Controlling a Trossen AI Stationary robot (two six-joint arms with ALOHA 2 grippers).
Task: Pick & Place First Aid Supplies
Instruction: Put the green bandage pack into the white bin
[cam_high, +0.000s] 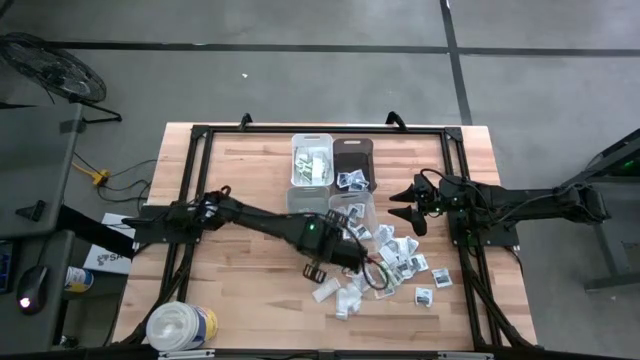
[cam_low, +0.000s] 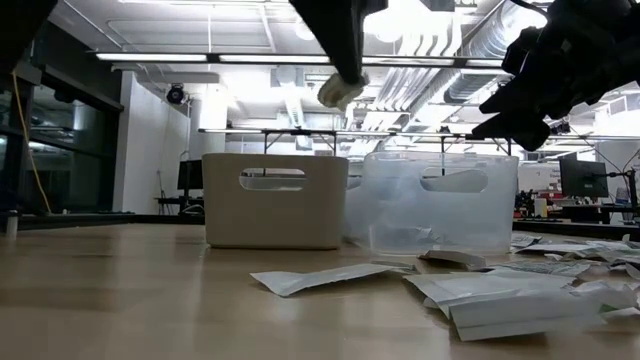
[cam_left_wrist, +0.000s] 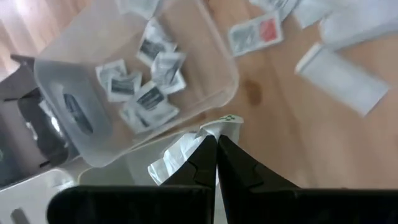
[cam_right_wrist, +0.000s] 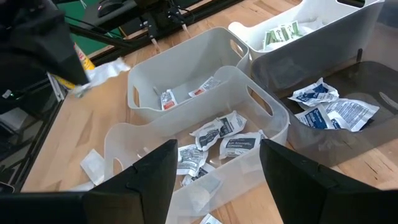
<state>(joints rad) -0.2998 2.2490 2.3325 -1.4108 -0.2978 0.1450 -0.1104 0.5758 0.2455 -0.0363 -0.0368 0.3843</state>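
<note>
Left hand (cam_left_wrist: 216, 144), clamped on a white packet (cam_left_wrist: 180, 152), hangs mid-worktop just beside the clear bin (cam_left_wrist: 205, 56); the white bin at the back is probably its drop target. Right hand (cam_right_wrist: 217, 165) waits open beside the bins, toward the worktop's right edge.

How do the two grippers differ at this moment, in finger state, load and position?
The left gripper is shut, while the right gripper stands partly open. The left gripper pinches a white packet; the right gripper carries nothing. The left gripper hangs beside the clear bin near the loose packets; the right gripper waits at the table's right side, pointing toward the bins. Both are off the tabletop.
</note>
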